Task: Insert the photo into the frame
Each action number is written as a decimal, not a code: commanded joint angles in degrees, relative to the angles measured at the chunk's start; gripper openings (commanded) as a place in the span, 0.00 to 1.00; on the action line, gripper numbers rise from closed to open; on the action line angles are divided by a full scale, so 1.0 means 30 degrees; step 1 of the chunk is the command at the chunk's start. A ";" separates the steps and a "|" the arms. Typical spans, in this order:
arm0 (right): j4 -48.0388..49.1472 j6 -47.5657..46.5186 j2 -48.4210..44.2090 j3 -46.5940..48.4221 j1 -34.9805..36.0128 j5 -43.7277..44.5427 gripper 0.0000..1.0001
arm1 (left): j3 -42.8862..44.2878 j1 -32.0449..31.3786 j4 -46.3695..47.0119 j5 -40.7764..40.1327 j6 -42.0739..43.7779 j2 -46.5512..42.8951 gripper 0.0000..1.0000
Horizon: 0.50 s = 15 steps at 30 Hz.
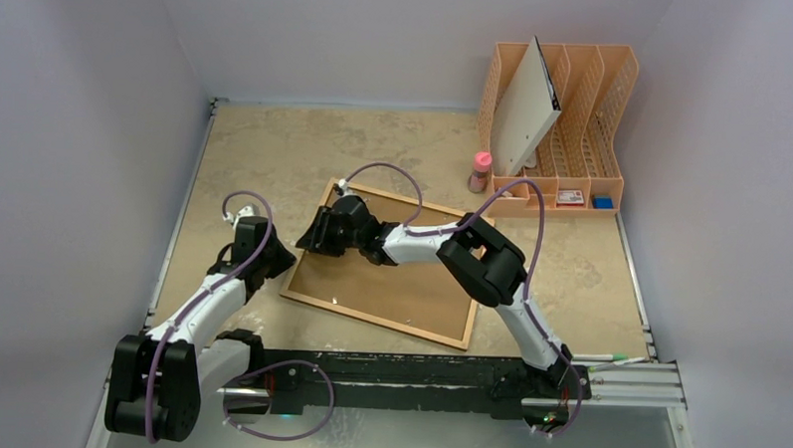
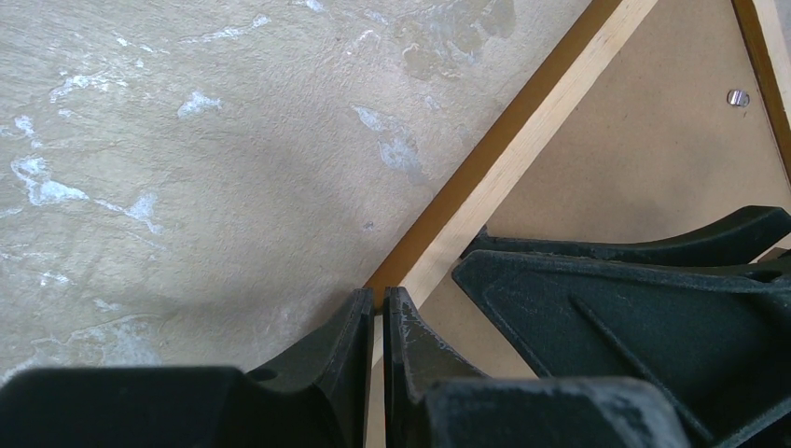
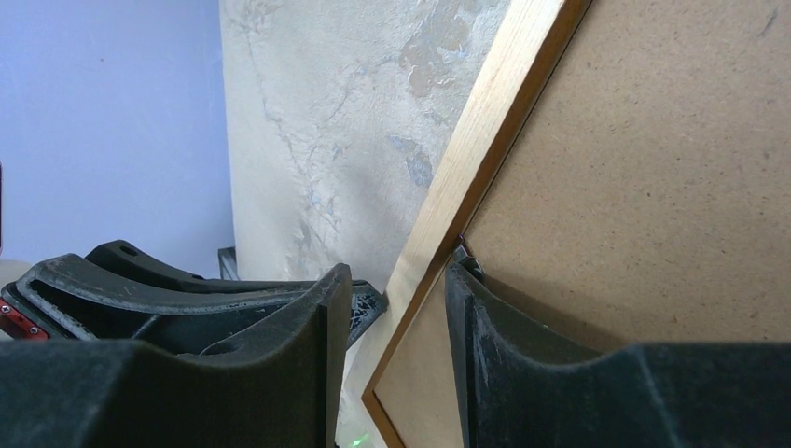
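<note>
Both at the left rim of the light-brown wooden picture frame [image 2: 522,159]: left fingers [image 2: 359,327] pressed together, right fingers [image 3: 322,317] spread astride it.

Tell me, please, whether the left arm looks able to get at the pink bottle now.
Probably not: the pink bottle stands far across the frame, and the right arm lies in between.

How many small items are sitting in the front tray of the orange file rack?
3: a whitish item at the left, and a red-and-white item and a blue one, side by side at the rack's front right. The leaning white board may hide others.
</note>
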 commanded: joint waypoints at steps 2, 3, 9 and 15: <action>-0.0097 -0.0517 -0.0546 -0.0722 0.0085 0.0454 0.46 | -0.0209 -0.0097 -0.1342 0.0932 -0.0252 -0.0265 0.11; -0.0102 -0.0626 -0.0984 -0.0920 0.0091 0.0316 0.46 | -0.0179 -0.0088 -0.1359 0.0899 -0.0266 -0.0285 0.11; -0.1156 -0.1394 -0.3617 -0.1809 -0.0101 0.1631 0.49 | 0.0342 -0.0091 -0.1441 0.0780 -0.0294 -0.0291 0.12; -0.2316 -0.2266 -0.4740 -0.1932 -0.0872 0.3037 0.50 | 0.1210 -0.0087 -0.0810 0.0791 -0.0256 0.0246 0.16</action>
